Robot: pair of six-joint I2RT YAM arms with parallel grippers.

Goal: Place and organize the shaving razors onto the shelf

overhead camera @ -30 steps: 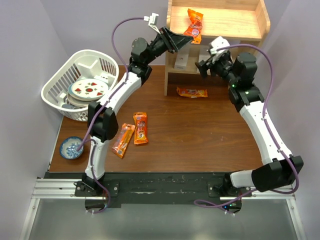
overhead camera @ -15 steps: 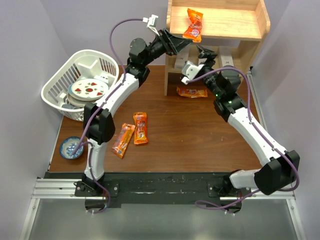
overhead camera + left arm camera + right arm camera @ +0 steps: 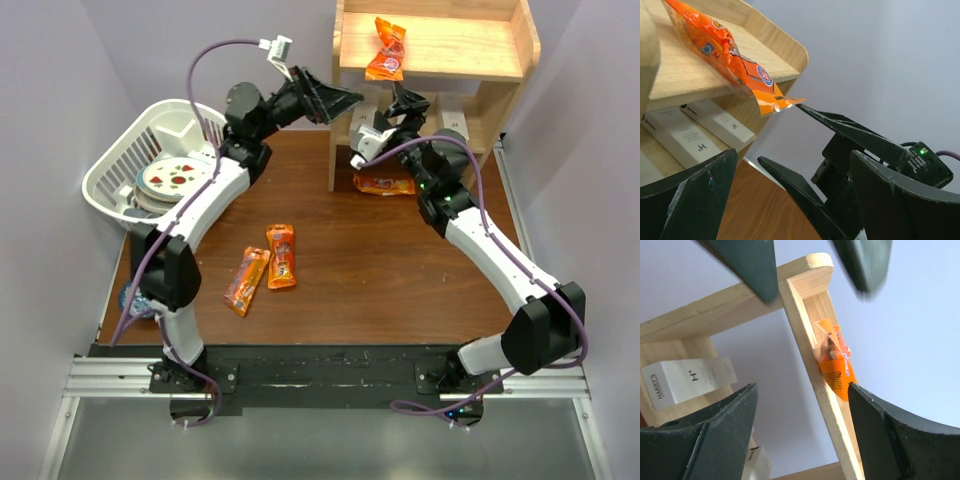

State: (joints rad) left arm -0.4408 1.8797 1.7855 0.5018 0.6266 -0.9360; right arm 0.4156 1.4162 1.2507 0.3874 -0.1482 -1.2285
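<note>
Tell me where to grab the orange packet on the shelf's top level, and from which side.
Take the orange packet by its crimped end, which overhangs the shelf's front edge. Probably best to come from the open front and pinch the flat seal top and bottom; the rest lies flat on the board.

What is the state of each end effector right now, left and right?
Left end effector: open, holding nothing.
Right end effector: open, holding nothing.

Lavender walls (image 3: 60, 100) around brown wooden table (image 3: 400, 280)
</note>
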